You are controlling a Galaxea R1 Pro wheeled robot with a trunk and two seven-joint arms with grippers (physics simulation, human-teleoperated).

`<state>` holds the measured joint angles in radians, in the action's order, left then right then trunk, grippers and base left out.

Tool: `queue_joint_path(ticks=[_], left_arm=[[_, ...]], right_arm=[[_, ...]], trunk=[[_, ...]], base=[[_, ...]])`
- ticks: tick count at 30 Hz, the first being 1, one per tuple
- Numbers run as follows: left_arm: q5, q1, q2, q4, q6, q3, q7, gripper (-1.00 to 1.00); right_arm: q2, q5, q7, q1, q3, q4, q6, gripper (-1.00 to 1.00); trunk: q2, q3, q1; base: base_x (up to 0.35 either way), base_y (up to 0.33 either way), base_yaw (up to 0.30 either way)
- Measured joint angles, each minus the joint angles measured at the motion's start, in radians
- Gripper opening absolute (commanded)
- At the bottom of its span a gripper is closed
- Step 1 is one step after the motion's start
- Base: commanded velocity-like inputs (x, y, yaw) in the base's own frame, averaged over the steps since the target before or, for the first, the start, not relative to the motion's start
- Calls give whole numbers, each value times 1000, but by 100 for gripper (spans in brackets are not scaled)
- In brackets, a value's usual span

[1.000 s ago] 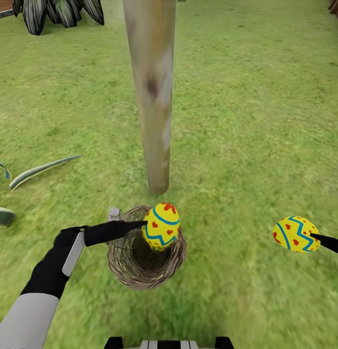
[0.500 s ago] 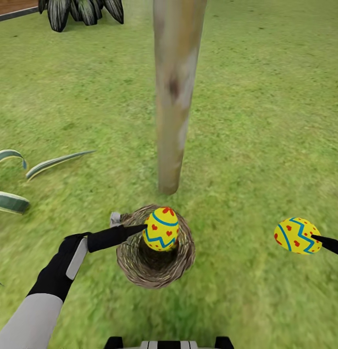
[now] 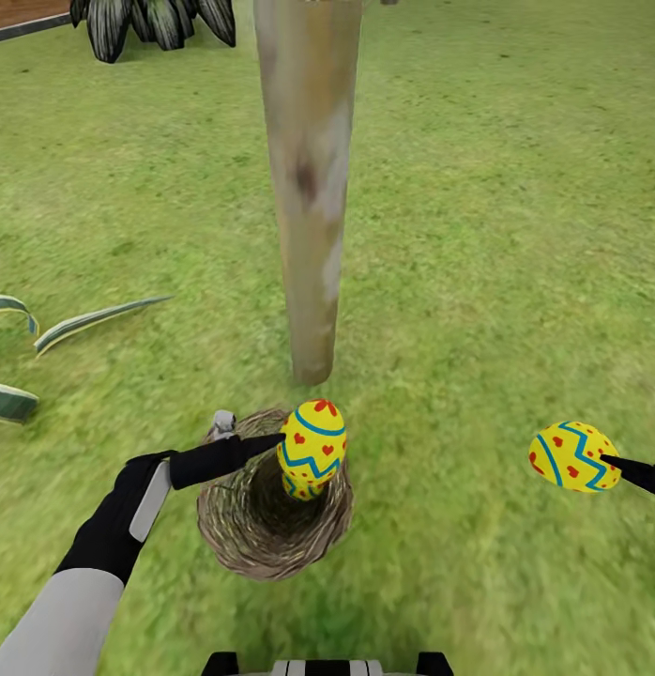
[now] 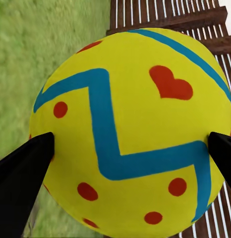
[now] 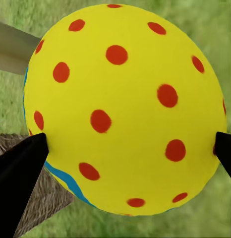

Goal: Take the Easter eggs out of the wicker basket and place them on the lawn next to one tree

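Observation:
My left gripper [image 3: 288, 438] is shut on a yellow Easter egg [image 3: 312, 439] with blue zigzags and red hearts, held just above the wicker basket [image 3: 262, 526]. A second egg [image 3: 297, 486] peeks out inside the basket under it. My right gripper [image 3: 609, 460] is shut on a third egg [image 3: 571, 455], above the lawn [image 3: 478, 282] to the right. The pale tree trunk [image 3: 309, 207] rises just behind the basket. In the left wrist view the egg [image 4: 130, 129] sits between both black fingers [image 4: 21, 173]. In the right wrist view the dotted egg [image 5: 125, 109] is gripped likewise.
Striped long leaves [image 3: 93, 317] lie on the grass at the left. A dark-leaved plant [image 3: 149, 19] stands at the far left back. Wooden slats [image 4: 165, 15] show behind the egg in the left wrist view. Open grass stretches right of the trunk.
The head view swung left and then back right. Both grippers still hold their eggs. The egg inside the basket now peeks out under the left-held egg.

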<state>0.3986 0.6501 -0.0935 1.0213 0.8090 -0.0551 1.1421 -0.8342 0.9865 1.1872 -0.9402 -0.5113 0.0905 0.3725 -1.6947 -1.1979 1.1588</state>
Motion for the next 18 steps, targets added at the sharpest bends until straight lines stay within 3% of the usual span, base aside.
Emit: queue_joint_path(ticks=[6, 10, 18], left_arm=[[0, 0, 11, 0, 0, 0, -1, -100], [-2, 0, 12, 1, 0, 0, -4, -100], [-1, 0, 25, 0, 0, 0, -6, -100]], right_arm=[[0, -2, 0, -1, -2, 0, 0, -100], [0, -54, 0, -1, -2, 0, 0, -100], [0, -63, 0, -1, -1, 0, 0, -100]], trunk=[[0, 0, 0], [0, 0, 0], [0, 0, 0]], base=[[188, -238, 204], [25, -80, 205], [0, -270, 264]])
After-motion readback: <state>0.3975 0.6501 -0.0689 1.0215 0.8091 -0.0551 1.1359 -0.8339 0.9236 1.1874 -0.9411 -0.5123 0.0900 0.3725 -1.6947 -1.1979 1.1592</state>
